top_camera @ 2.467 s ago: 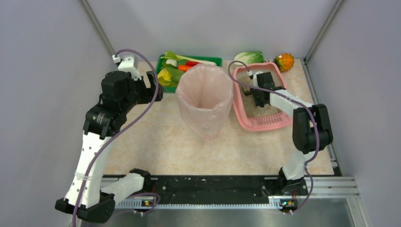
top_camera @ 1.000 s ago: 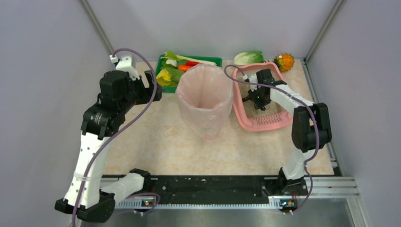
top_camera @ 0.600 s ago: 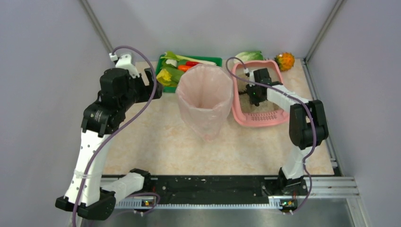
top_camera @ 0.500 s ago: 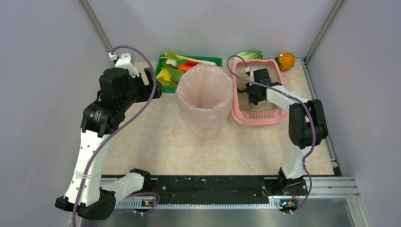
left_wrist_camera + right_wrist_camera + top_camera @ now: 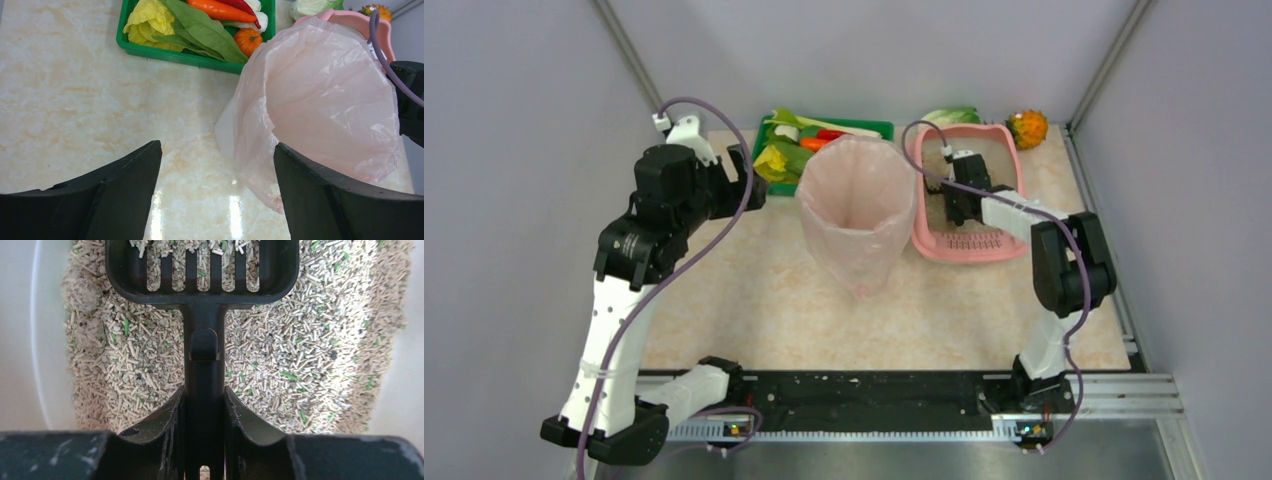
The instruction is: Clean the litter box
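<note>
The litter box (image 5: 920, 212) is a pink tray at the back right, with a slotted grate (image 5: 972, 241) at its near end. Beige pellet litter (image 5: 300, 340) fills it between pale walls (image 5: 17, 340). My right gripper (image 5: 954, 200) hangs over the litter. It (image 5: 203, 395) is shut on the handle of a black slotted scoop (image 5: 202, 315). The scoop's head rests in the pellets, with two greyish clumps (image 5: 85, 310) just to its left. My left gripper (image 5: 751, 182) stands open and holds nothing. It (image 5: 217, 146) hovers over the table beside the bin.
A tall pink bag-lined bin (image 5: 856, 210) stands mid-table, touching the litter box's left side. A green tray of vegetables (image 5: 824, 135) sits behind it. A cabbage (image 5: 951, 116) and an orange spiky fruit (image 5: 1027, 128) lie at the back right corner.
The right gripper with the scoop has moved slightly left. The litter box has swung from slanted to square, closer to the bin. The left arm has barely moved.
</note>
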{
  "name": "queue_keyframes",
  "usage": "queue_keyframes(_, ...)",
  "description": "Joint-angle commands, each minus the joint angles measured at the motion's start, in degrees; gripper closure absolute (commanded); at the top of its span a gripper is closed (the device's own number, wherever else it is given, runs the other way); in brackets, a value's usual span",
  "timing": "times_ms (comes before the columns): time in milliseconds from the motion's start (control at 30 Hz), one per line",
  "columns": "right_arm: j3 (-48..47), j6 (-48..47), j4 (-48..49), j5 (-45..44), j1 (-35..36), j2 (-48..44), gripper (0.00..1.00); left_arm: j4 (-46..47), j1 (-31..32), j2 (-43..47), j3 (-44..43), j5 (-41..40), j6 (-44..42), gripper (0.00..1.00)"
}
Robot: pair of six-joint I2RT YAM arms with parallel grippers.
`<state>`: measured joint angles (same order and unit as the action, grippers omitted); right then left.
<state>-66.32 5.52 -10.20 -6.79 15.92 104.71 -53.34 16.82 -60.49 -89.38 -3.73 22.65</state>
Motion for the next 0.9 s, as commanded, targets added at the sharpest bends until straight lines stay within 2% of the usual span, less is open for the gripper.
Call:
queue_keyframes(0, -7.1, -8.2, -6.8, -2.4, 0.5, -4.8, 1.00, 0.6, 0.1, 1.1, -2.2, -0.3, 0.6, 0.12)
queue_keyframes(267, -17.9, -16.9, -27.7, -0.9, 0.5, -5.1, 1.00, -0.8, 0.1, -0.5, -4.1, 0.2, 0.1, 0.13)
queue_keyframes(400, -18.6, -18.7, -34.7, -0.9, 0.5, -5.3, 1.00, -1.1, 0.1, -1.1, -4.8, 0.5, 0.1, 0.13)
queue_keyframes(667, -13.4, -20.0, -39.1, 0.4, 0.6, -7.9, 1.00, -1.2, 0.1, -3.2, -6.8, 1.0, -0.5, 0.13)
queue_keyframes(867, -13.1, -23.6, -41.2, -4.9, 0.6, -10.6, 1.00, -1.5, 0.1, -5.1, -8.2, 1.7, -1.3, 0.13)
